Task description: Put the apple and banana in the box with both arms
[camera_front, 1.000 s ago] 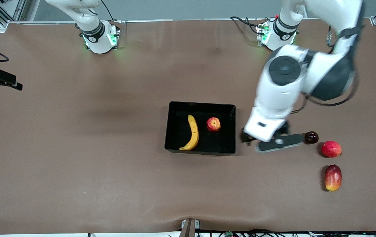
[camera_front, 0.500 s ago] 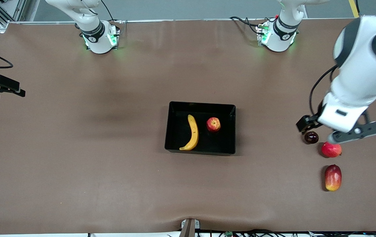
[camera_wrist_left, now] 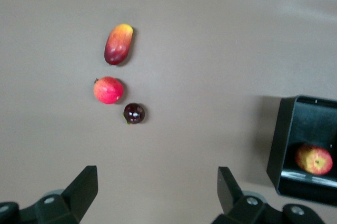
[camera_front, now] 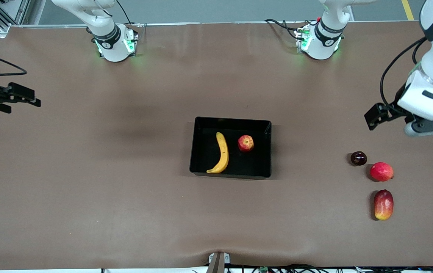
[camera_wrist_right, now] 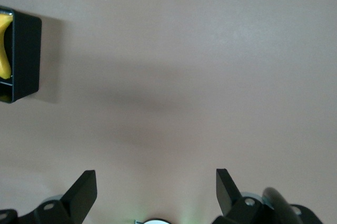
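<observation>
The box (camera_front: 230,148) at table centre holds the curved yellow banana (camera_front: 221,152) and, at its 3 o'clock, the streaked red apple (camera_front: 246,143); the task looks done. The left gripper (camera_front: 409,121), beside the box a second ago, has withdrawn to its 2 o'clock, fingers spread and empty. The right gripper (camera_front: 19,99) waits at 10 o'clock, open wide.

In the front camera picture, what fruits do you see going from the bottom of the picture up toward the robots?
Mango → red-pink round fruit → dark cherry-like fruit → apple, which lies in the box.
</observation>
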You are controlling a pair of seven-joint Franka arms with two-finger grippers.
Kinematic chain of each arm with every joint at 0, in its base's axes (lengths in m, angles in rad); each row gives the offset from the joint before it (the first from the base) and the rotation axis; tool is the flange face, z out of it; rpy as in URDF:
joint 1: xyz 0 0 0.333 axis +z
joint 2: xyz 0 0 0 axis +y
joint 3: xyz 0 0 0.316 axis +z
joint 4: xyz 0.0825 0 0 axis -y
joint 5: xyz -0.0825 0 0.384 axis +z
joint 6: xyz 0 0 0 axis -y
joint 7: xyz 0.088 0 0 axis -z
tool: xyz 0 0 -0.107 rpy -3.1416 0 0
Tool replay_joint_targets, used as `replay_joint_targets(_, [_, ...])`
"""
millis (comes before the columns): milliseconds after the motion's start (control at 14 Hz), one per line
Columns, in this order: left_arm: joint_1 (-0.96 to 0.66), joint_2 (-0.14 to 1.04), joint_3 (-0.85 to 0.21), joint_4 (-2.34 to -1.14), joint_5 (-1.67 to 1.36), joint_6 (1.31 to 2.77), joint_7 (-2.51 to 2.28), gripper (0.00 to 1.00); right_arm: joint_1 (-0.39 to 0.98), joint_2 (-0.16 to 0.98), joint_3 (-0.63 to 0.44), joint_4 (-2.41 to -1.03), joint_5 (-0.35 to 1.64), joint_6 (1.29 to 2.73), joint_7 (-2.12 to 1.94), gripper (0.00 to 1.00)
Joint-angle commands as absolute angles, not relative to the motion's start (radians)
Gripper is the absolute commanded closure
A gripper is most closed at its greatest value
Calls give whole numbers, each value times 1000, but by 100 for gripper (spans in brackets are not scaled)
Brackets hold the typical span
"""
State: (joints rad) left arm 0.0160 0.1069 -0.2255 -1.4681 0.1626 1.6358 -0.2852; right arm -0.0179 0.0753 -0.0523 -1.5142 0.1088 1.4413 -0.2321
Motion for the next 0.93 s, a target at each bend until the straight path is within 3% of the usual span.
replay_joint_targets(0, [-32,-23,-163,-1611,120,1658,-256,0,-15,32,-60,-1511,103,1419,-230,0])
replay_joint_targets(214, [-34,-67,-161,-1641,86,1655,-256,0,0,38,-55,-1519,91,1482,-230,0])
replay_joint_targets(857, [-35,-106,-83,-1647,-9,1589,-106,0,-21,40,-55,-1497,72,1473,-239,0])
